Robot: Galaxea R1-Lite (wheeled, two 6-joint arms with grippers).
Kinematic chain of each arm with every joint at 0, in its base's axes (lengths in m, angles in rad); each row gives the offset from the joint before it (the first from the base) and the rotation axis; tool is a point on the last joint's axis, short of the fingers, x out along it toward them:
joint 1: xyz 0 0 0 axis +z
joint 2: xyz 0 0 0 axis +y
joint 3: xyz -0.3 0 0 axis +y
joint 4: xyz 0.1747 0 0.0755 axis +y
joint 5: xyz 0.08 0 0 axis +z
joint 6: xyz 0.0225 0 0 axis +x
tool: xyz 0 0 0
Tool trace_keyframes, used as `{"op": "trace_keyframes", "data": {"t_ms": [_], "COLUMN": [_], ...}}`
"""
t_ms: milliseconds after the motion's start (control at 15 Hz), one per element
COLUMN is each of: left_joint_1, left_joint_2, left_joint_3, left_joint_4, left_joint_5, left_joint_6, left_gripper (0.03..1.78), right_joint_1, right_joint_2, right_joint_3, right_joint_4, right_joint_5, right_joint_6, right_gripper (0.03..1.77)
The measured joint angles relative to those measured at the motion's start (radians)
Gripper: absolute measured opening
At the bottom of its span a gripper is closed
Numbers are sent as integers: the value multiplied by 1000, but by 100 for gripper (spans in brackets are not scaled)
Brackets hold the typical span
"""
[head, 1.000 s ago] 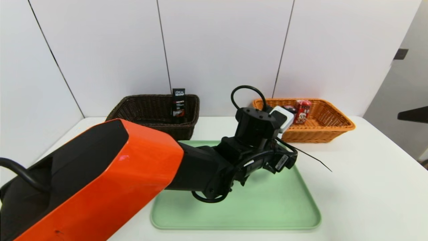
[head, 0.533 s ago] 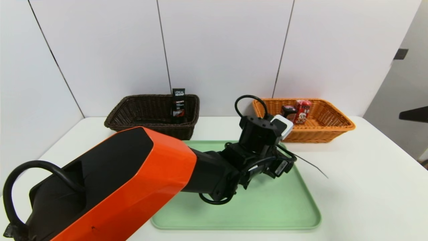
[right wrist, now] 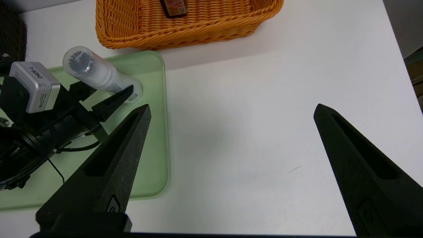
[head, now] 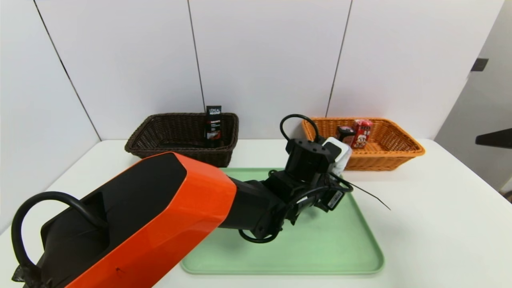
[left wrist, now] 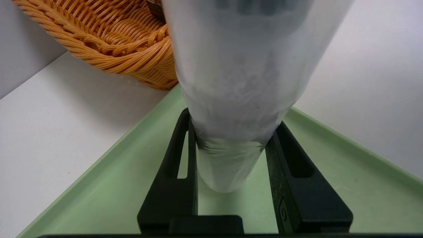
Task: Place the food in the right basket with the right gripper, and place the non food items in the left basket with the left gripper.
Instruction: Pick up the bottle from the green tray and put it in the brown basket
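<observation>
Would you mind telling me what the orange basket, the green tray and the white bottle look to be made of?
Orange basket: woven wicker or rattan-like strands, plaited rim.
Green tray: probably moulded plastic, smooth and matte, rounded lip.
White bottle: likely frosted, translucent plastic; its dark top shows through in the right wrist view.

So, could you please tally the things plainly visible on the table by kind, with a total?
Baskets: 2, dark brown basket, orange basket
Trays: 1, green tray
Food packs: 2, red carton, dark pack
Toiletries: 2, black tube, white bottle
Total: 7
</observation>
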Motion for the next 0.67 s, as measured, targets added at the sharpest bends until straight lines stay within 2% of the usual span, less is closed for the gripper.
{"op": "trace_keyframes", "data": {"t_ms": [400, 667], "left_joint_1": [6, 4], "left_joint_2": [-13, -80], "left_joint_3": [11, 40], "left_joint_4": [0, 7], "left_joint_5": [1, -1], "left_joint_6": [-15, -15], "left_gripper": [60, 60], "right_joint_1": [1, 0], "right_joint_2": [3, 3], "right_joint_3": [1, 2], "right_joint_4": [-1, -2], "right_joint_5": [1, 0], "right_joint_6": [0, 0], "right_gripper": [170, 170]}}
